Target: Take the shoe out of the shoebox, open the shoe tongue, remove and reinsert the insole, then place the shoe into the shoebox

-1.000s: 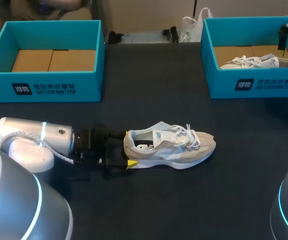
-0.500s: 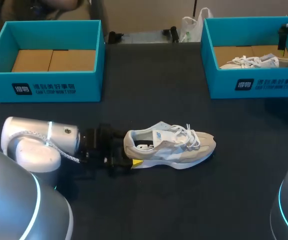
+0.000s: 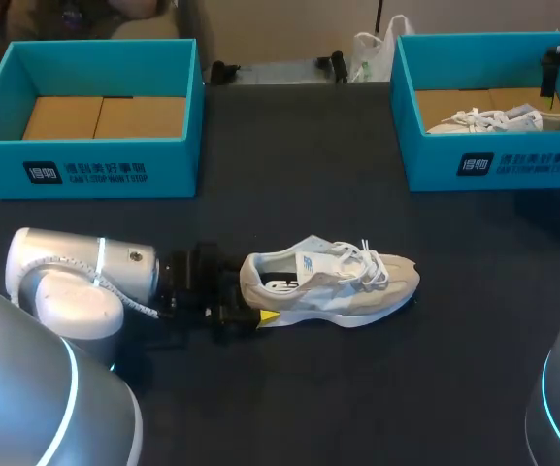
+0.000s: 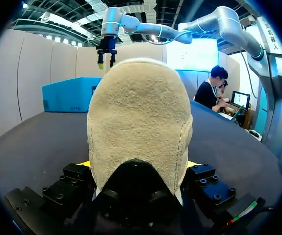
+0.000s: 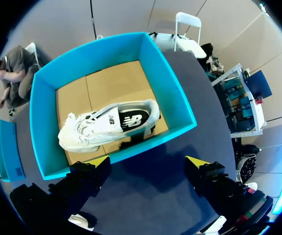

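A beige shoe (image 3: 333, 286) lies on its sole mid-table, toe to the right. My left gripper (image 3: 250, 306) is at its heel, open, one yellow fingertip (image 3: 268, 316) showing on the heel's near side. In the left wrist view the suede heel (image 4: 140, 112) fills the space between the fingers of the left gripper (image 4: 140, 164); I cannot see both pressing on it. My right gripper (image 5: 148, 161) hangs open high above the right shoebox (image 5: 175, 98), which holds a second, white shoe (image 5: 106, 125). The head view shows that shoebox (image 3: 493, 165) at the right rear.
An empty teal shoebox (image 3: 85, 165) with a cardboard floor stands at the left rear. A white plastic bag (image 3: 372, 53) and small dark items sit at the table's far edge. Dark tabletop (image 3: 289, 175) lies bare between the boxes and around the shoe.
My left arm has slid right, bringing its fingers around the shoe's heel. The shoe and the right arm have stayed put.
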Tool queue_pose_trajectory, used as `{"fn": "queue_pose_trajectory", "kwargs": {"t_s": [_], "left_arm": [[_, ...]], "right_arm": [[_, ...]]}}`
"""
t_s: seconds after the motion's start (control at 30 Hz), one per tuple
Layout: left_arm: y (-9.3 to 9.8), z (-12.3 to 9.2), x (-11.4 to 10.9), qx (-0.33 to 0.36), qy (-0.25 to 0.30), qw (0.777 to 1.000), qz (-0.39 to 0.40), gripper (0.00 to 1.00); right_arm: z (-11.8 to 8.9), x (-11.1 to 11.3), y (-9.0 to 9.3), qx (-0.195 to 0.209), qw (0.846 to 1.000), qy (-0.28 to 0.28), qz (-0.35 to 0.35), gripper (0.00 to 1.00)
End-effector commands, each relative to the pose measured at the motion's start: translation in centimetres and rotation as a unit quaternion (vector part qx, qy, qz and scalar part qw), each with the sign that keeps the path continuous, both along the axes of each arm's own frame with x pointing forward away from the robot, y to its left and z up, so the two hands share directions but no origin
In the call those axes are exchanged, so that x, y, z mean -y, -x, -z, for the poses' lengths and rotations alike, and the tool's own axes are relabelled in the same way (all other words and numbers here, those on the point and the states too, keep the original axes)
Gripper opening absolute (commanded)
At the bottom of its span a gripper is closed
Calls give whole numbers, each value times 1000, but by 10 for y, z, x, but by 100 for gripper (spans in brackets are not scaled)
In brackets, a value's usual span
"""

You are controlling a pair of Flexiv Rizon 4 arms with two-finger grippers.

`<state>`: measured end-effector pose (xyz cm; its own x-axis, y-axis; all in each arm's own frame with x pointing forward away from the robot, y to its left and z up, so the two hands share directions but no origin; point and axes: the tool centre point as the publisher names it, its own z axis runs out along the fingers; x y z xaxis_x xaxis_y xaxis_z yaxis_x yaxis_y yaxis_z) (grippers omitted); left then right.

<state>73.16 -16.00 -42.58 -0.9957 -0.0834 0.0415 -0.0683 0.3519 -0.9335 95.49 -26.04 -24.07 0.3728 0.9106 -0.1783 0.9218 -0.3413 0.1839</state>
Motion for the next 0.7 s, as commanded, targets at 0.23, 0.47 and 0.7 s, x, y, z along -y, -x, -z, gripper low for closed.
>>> {"fn": "queue_pose_trajectory", "kwargs": {"t_s": [0.23, 0.47, 0.7], "left_arm": [[-5, 0, 2, 7, -1, 1000, 1, 0], [-5, 0, 2, 7, -1, 1000, 1, 0], [-5, 0, 2, 7, -1, 1000, 1, 0]], "right_arm": [[0, 0, 0, 1, 1000, -1, 0, 100], [0, 0, 0, 1, 1000, -1, 0, 100], [0, 0, 0, 1, 1000, -1, 0, 100]]}}
